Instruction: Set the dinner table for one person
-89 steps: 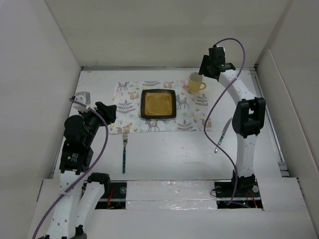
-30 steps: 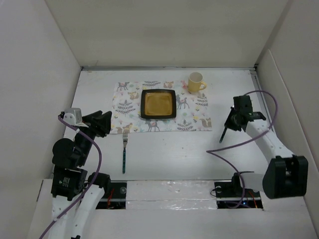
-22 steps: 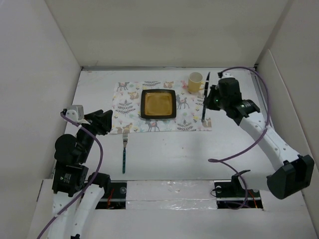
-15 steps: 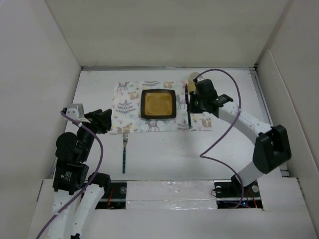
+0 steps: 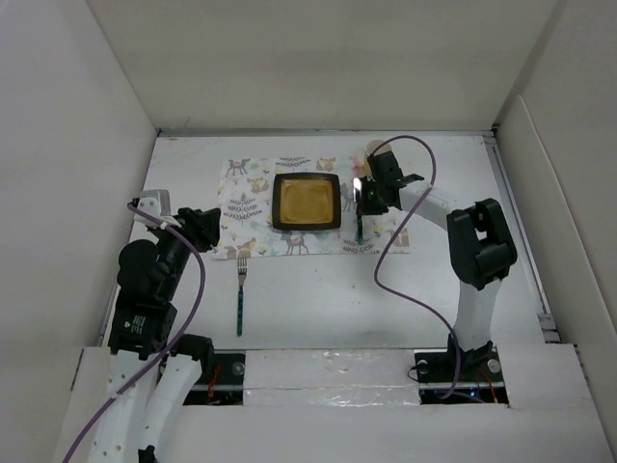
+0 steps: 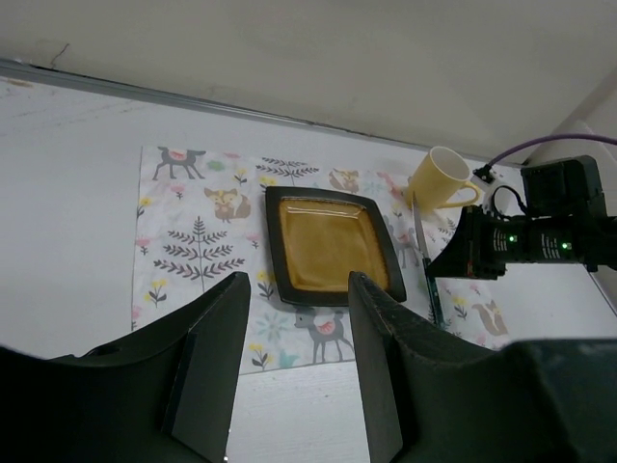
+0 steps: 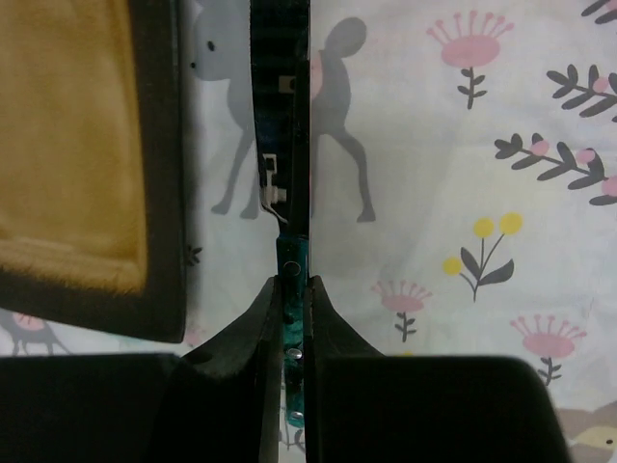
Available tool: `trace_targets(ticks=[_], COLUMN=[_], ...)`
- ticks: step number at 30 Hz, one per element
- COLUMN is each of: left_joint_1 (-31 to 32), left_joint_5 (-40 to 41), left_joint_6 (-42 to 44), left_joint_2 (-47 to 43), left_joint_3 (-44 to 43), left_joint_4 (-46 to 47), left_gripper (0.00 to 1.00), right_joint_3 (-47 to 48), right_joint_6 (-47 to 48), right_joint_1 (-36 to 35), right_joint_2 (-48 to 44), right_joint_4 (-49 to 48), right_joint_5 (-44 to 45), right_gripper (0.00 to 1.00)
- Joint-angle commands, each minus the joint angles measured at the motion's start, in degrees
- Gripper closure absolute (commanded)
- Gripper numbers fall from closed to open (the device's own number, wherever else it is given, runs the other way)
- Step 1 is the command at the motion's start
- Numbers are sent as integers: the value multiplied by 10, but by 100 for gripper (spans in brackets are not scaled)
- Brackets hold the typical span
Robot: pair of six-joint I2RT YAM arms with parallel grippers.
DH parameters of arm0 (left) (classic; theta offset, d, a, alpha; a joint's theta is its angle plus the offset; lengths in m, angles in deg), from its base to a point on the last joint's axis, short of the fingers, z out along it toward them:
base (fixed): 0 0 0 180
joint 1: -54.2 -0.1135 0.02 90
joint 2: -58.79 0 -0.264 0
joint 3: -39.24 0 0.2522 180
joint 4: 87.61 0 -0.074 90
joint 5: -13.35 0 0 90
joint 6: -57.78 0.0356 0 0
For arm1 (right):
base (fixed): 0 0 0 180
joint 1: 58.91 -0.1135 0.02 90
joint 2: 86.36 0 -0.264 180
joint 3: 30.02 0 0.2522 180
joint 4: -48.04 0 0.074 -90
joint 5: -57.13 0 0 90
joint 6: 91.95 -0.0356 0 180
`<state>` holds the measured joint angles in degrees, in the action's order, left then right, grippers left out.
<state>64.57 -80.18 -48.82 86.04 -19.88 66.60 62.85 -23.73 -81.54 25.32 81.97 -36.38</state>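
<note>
Swung in across the flat white worktop (image 5: 318,289), the right tool (image 7: 292,299) pinches a slim knife (image 7: 289,193) just beside the glossy square plate (image 7: 77,145); the left tool (image 6: 297,289) gapes empty.

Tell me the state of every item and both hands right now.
Placemat: lying flat on table.
Plate: empty, centered on placemat.
Mug: upright, at placemat's far right corner.
Fork: lying on table, off the placemat.
Knife: gripped, over placemat right of plate.
Right hand: shut on knife.
Left hand: open, empty.
</note>
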Motion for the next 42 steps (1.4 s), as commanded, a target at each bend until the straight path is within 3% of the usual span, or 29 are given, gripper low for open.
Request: trace_targets(ticks=[1,8,14,18,20,22,25,28,32,37,42], left_joint_1=[-4,-4,-4,-4,-4,-4,18,32,107,107,107], left_joint_5=[-3,-8,19,26,27,29,64,53,106,53,38], left_joint_6=[-5,-4,-7,-8,-8,-9,-17,-46,-83,-70,-80], left_joint_2=[6,13,27,53,72,100,147,199,242,338,374], left_joint_3=[2,1,0,-3,-6,-13,-33,-54,-99,-144,-142], left_joint_4=[28,25,16,7,3,-6,-47,-120,-178,-285,-387], left_gripper=[57,57,50,46,46,46,46,48,47,47,45], right_joint_3=[28,46,26,4,1,-20,-77,-191,-265,-356,-415], right_joint_6=[-12,-17,-28,-41,-39,-39,-40,-53,-66,-79,-83], right_joint_1=[12,12,12,12,12,12,1,-28,-74,-107,-112], right_joint_2=[5,43,42,-10,-44,-93,-149,-273,-362,-488,-567], right_joint_4=[-40,-35,-47,-69,-66,-81,-108,-157,-196,-228,-246], right_joint_5=[-12,1,3,-3,-9,-11,-13,4,31,40,47], right_gripper=[100,100,77,60,58,50,49,49,50,50,51])
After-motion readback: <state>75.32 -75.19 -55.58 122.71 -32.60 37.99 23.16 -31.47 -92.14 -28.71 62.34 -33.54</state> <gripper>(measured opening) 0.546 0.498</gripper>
